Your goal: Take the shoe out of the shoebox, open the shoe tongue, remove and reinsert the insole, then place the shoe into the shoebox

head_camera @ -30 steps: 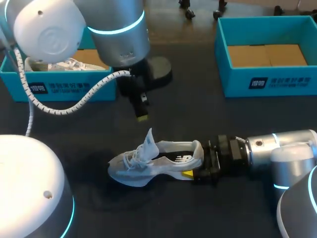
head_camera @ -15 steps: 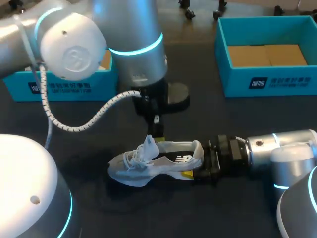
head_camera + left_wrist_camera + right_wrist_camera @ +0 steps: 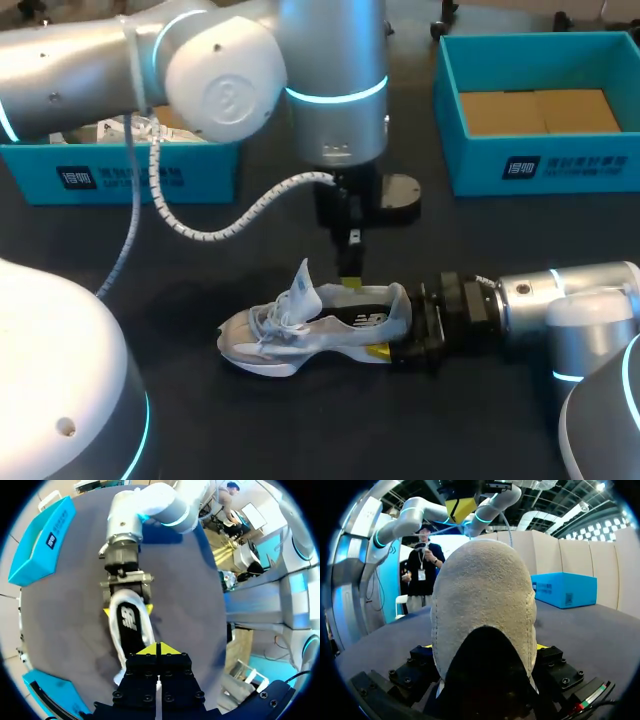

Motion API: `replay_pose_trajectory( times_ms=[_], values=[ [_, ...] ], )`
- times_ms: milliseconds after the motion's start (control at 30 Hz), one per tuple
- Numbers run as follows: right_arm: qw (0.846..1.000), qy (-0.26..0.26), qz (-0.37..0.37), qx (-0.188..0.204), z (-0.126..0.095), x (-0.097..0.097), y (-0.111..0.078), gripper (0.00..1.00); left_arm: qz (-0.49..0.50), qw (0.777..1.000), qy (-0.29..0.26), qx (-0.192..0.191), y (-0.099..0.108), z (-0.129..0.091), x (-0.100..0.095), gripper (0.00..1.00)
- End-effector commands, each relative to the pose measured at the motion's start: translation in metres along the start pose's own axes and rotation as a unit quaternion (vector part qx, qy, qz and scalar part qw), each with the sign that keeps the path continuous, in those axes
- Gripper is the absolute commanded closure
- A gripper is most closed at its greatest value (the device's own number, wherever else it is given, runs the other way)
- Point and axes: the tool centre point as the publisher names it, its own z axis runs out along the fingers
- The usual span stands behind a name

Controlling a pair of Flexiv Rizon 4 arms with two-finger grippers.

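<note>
White shoe (image 3: 300, 330) with black insole (image 3: 372, 320) was heel-pinched by right gripper (image 3: 398, 345); left gripper (image 3: 349, 281), tips pressed together, hung at its 12 o'clock.

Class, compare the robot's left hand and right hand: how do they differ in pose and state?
The left hand points down over the shoe; the right hand lies horizontal. The left hand is shut on nothing; the right hand grips the shoe's heel. Both have yellow tips.
</note>
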Motion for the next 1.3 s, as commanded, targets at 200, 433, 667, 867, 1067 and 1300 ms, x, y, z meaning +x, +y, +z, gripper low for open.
replay_pose_trajectory(
  times_ms=[200, 433, 667, 867, 1067, 1300],
  values=[
    [1.0, 0.001, 0.001, 0.002, 0.001, 0.0, 0.001, 1.0, 0.005, 1.0, -0.025, 0.008, -0.007, 0.026, -0.006, 1.0],
    [1.0, 0.001, 0.001, 0.002, 0.001, 0.0, 0.001, 1.0, 0.002, 1.0, -0.021, 0.004, -0.009, 0.032, -0.01, 1.0],
    [1.0, 0.001, 0.001, 0.002, 0.001, 0.0, 0.001, 1.0, -0.008, 1.0, -0.005, -0.014, -0.007, 0.054, -0.021, 1.0],
    [1.0, 0.001, 0.001, 0.002, 0.001, 0.0, 0.001, 1.0, -0.001, 1.0, 0.003, -0.011, 0.001, 0.053, -0.015, 1.0],
    [1.0, 0.001, 0.001, 0.002, 0.001, 0.0, 0.001, 1.0, 0.008, 1.0, 0.0, -0.012, 0.012, 0.057, -0.005, 1.0],
    [1.0, 0.001, 0.001, 0.002, 0.001, 0.0, 0.001, 1.0, -0.001, 1.0, 0.002, -0.02, 0.016, 0.071, -0.01, 1.0]
  ],
)
